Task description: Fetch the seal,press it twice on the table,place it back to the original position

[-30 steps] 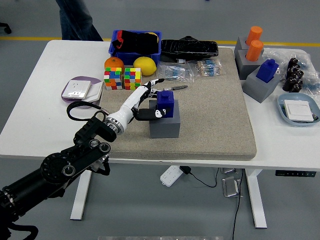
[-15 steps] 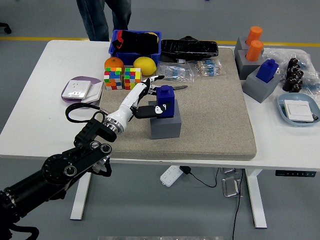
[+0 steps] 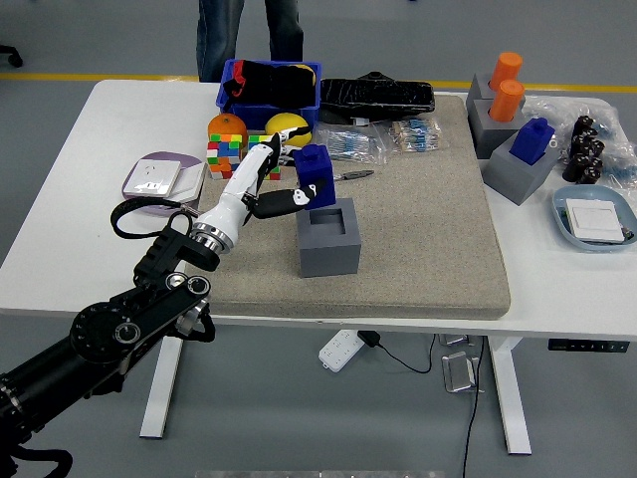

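My left hand [image 3: 295, 177] is shut on the blue seal [image 3: 314, 175], which hangs in the air just above and left of its grey block holder [image 3: 327, 237]. The holder's square socket shows open and dark on top. The black left arm reaches in from the lower left over the grey felt mat [image 3: 418, 214]. At the right, another blue seal [image 3: 533, 139] sits in a grey holder, and two orange seals [image 3: 506, 85] stand in holders behind it.
Two colour cubes [image 3: 245, 156], an orange [image 3: 226, 125] and a lemon [image 3: 288, 127] lie behind my hand. A blue bin [image 3: 270, 85] and black bag sit farther back. A person's legs [image 3: 249, 30] stand at the far side. A pen [image 3: 353, 175] lies near the seal.
My left hand has lifted the blue seal out of its grey holder, up and slightly left. The person at the far side has walked to the right.
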`<state>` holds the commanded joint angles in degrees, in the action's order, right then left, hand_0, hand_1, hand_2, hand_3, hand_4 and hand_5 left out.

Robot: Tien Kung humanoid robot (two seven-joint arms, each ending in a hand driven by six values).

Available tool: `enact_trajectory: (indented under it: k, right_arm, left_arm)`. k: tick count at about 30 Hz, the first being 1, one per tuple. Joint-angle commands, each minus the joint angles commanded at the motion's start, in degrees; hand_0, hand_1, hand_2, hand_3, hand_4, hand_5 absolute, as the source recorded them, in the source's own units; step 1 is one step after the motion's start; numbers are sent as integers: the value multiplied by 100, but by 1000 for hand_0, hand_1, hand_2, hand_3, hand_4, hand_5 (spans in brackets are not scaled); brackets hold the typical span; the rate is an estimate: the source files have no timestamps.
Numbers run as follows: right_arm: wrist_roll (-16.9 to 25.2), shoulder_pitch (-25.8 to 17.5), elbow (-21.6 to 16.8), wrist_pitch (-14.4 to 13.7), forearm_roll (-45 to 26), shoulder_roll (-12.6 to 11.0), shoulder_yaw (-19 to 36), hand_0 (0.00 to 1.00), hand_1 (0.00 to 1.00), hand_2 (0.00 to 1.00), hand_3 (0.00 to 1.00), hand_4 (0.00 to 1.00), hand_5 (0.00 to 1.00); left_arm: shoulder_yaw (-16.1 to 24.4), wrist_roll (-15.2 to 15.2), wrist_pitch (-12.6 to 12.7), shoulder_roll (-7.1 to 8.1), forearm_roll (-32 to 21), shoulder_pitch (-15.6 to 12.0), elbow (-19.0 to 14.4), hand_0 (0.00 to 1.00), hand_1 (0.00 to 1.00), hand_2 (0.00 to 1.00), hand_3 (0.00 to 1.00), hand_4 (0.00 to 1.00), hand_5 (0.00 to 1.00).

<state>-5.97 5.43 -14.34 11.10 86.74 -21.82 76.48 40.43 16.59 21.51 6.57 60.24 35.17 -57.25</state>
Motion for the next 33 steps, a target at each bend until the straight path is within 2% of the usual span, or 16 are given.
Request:
enact_trajectory:
  k: [3, 7, 11, 13, 20, 24, 33]
  right_arm:
    - [1, -7, -1, 1, -4, 2, -15, 802, 711, 704, 665, 769, 564]
    - [4, -11, -4, 0, -4, 4, -12, 802, 712, 704, 665, 769, 564]
    - [6, -14, -6, -2, -5, 7, -12, 802, 711, 705, 665, 769, 563]
    - [6, -16, -4, -3, -3, 10, -13, 802, 711, 705, 665, 769, 563]
    - [7, -33, -4, -4, -1, 39, -20, 801, 711, 706, 665, 769, 564]
    - [5, -44, 0, -3, 10, 62, -8, 801, 711, 706, 665, 769, 564]
    - [6, -39, 0, -3, 23, 94, 43, 801, 712, 706, 665, 770, 564]
  left_arm:
    - [107, 142, 156, 84, 70, -6, 122, 828, 451, 404, 867, 561, 2]
    - [52, 297, 332, 180, 178, -15, 394, 826, 452, 396, 866, 555, 2]
    - [-54, 460, 512, 206, 267, -52, 693, 828, 455, 398, 865, 554, 2]
    - [-132, 573, 597, 210, 151, -78, 842, 828, 455, 398, 865, 554, 2]
    - [-449, 919, 862, 132, -252, -190, 1424, 831, 462, 397, 861, 554, 2]
    - [-580, 1092, 998, 74, -476, -228, 1649, 832, 467, 395, 857, 552, 2]
    - [-832, 1300, 1075, -34, -1011, -269, 2035, 833, 469, 393, 855, 549, 2]
